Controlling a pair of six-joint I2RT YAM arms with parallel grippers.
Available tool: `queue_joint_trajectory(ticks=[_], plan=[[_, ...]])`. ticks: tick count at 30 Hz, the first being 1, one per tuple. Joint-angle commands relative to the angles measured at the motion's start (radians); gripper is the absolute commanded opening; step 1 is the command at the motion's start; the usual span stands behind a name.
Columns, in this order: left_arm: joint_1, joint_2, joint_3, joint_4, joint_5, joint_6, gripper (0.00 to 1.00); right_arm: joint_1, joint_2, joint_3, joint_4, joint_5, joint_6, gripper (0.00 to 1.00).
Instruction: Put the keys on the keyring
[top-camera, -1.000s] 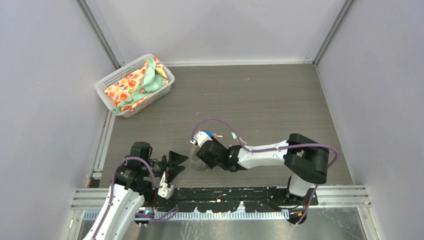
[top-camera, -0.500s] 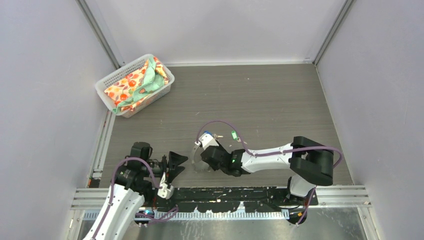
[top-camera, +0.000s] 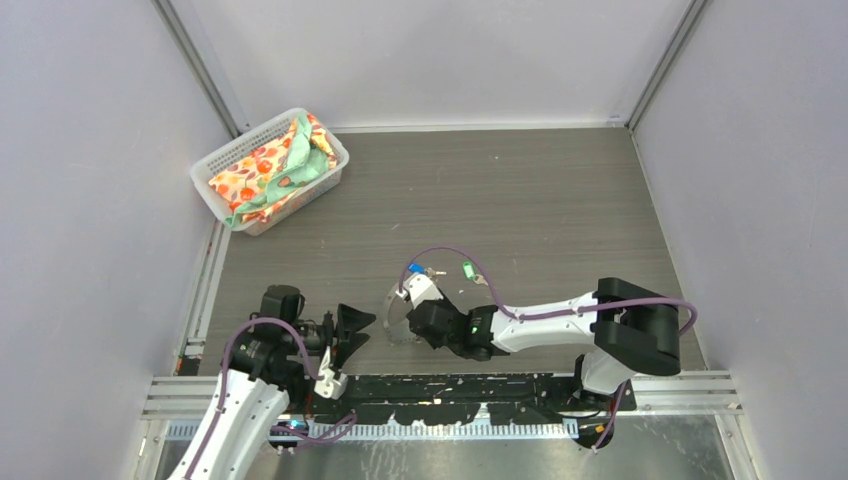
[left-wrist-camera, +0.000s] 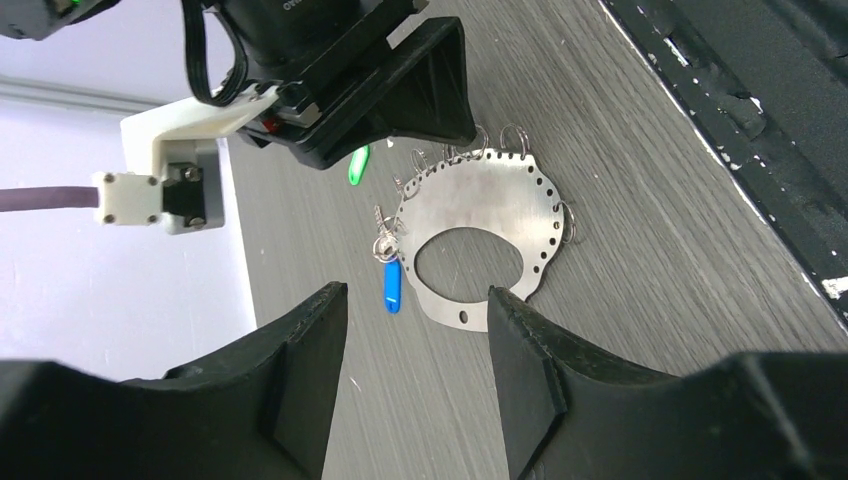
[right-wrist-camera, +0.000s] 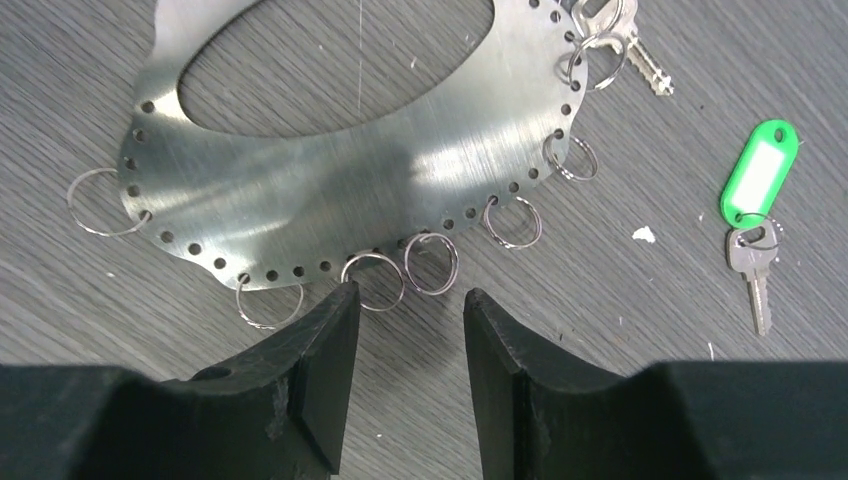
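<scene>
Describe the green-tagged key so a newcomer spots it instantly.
On the grey wood-grain table, find the shiny perforated metal plate with the oval cutout. Beside it, not touching, lies a small silver key on a bright green tag; the neighbouring key has a blue tag.

One blue-tagged key (left-wrist-camera: 391, 285) and one green-tagged key (right-wrist-camera: 758, 190) are counted, so two all up, plus a single keyring (right-wrist-camera: 330, 180). At least seven little split rings (right-wrist-camera: 432, 262) can be made out on its edge. One basket (top-camera: 215, 160) is spotted too.
</scene>
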Motion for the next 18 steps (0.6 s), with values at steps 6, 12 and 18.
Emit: queue_joint_trajectory(ticks=[6,12,18], plan=[[0.001,-0.015,0.029,-0.015,0.025,0.019,0.55,-0.017,-0.001,-0.015,0.100,-0.029,-0.041,0.37],[0.001,-0.011,0.030,-0.010,0.025,0.019,0.55,-0.039,-0.005,-0.022,0.112,-0.063,-0.059,0.21],[0.001,-0.003,0.037,-0.014,0.026,0.021,0.55,-0.045,0.033,-0.009,0.081,-0.094,-0.074,0.30]])
